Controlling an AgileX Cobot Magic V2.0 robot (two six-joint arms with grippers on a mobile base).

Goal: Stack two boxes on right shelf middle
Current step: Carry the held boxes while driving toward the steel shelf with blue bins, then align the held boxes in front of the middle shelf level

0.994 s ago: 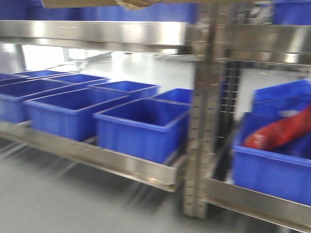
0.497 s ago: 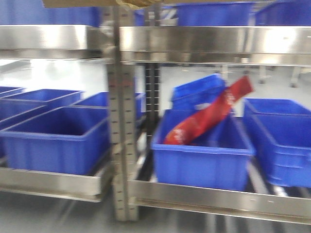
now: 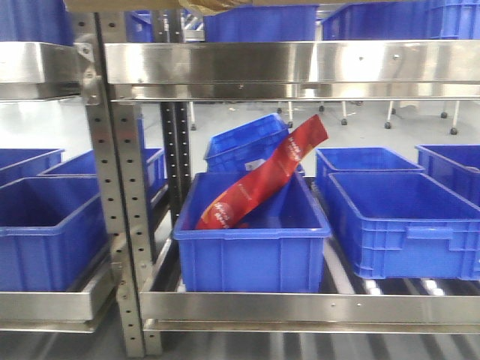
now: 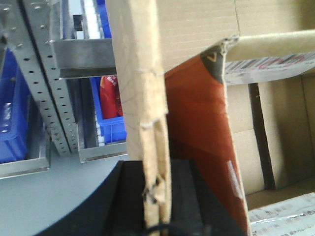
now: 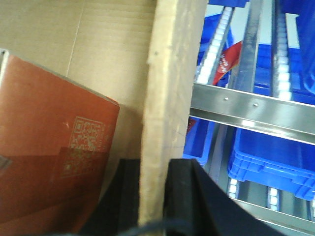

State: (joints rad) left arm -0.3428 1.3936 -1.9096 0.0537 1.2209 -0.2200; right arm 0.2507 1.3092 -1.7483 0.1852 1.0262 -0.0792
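Note:
A brown cardboard box hangs between both arms; its lower edge (image 3: 127,4) shows along the top of the front view. My left gripper (image 4: 156,194) is shut on one upright wall of the box (image 4: 140,88). My right gripper (image 5: 153,196) is shut on the opposite wall (image 5: 170,73). Inside the box lies a red-brown printed carton (image 5: 49,172) with a QR code. The steel shelf rail (image 3: 300,64) runs just below the box, right of a perforated upright (image 3: 112,187). Whether a second brown box is here I cannot tell.
Blue bins (image 3: 262,22) stand on the shelf level behind the rail. On the level below, a blue bin (image 3: 251,247) holds a slanting red packet (image 3: 262,184), with more blue bins (image 3: 405,221) to its right and several (image 3: 45,225) to the left. A lower steel rail (image 3: 300,307) fronts them.
The front view has swept right along the rack: the upright slid from centre-right to the left, and the bin with the red packet came to the middle. The blur has settled.

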